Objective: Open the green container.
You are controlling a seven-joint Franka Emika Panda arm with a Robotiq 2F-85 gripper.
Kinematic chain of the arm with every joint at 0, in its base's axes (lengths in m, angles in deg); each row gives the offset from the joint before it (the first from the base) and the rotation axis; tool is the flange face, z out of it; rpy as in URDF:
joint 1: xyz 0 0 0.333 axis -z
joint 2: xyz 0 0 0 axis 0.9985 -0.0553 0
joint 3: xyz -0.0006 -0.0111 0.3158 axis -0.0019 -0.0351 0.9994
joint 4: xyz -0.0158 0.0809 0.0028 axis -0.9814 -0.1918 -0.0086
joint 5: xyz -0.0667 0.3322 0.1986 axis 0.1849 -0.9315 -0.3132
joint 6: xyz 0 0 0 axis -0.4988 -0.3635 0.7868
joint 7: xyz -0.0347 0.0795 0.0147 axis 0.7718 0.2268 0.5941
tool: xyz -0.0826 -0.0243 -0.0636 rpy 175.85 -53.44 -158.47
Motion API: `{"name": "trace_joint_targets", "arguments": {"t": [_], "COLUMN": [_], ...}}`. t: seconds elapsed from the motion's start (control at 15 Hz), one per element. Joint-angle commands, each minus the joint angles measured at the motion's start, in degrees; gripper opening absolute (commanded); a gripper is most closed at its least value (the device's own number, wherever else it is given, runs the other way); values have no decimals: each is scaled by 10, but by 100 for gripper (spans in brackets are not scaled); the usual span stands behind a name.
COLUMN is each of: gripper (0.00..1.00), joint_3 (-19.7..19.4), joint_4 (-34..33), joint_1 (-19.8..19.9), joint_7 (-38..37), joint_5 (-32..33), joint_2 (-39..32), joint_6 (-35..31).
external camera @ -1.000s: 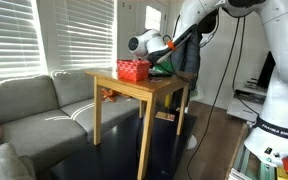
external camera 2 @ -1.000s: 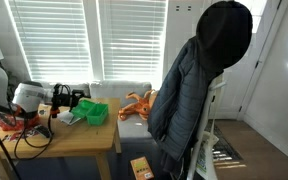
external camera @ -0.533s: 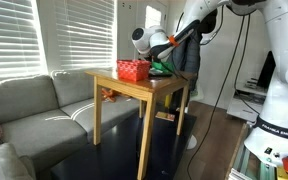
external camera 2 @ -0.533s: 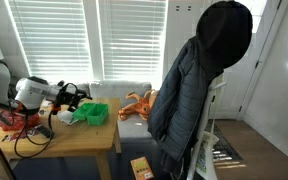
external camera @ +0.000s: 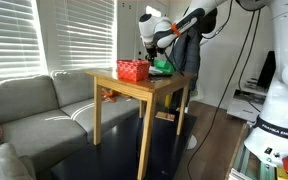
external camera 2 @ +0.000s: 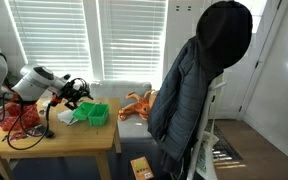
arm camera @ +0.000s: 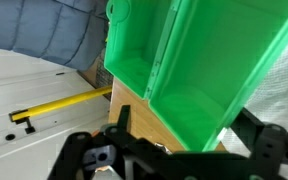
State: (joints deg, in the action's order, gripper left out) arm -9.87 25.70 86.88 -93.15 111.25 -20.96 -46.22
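The green container (arm camera: 209,60) fills the top of the wrist view with its lid (arm camera: 134,40) swung open and its bare inside showing. It stands on the wooden table beside the red mesh basket in both exterior views (external camera: 162,67) (external camera 2: 92,113). My gripper (arm camera: 184,145) hovers just above the container's near corner, with its dark fingers (arm camera: 119,122) spread wide and nothing between them. In both exterior views the gripper (external camera: 156,47) (external camera 2: 76,92) is raised above the container and apart from it.
The red mesh basket (external camera: 134,70) (external camera 2: 19,120) sits on the wooden table (external camera: 149,88). A white cloth (external camera 2: 64,117) (arm camera: 284,90) lies next to the container. A dark jacket (external camera 2: 189,85) hangs on a coat stand beside the table. A grey sofa (external camera: 34,110) stands nearby.
My arm is still close above the green container, which stays on the table with its lid open.
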Motion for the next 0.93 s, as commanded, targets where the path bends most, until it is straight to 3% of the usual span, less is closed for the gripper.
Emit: {"name": "trace_joint_targets", "arguments": {"t": [0.0,0.27,0.47,0.87], "gripper": [100,100,100,100], "joint_3": [-4,-9,-20,-58], "joint_4": [27,23,19,48], "joint_1": [15,25,32,33], "joint_7": [100,201,274,247], "joint_5": [-113,-240,-330,-342], "joint_2": [45,62,81,172], "joint_6": [-22,-18,25,152]}}
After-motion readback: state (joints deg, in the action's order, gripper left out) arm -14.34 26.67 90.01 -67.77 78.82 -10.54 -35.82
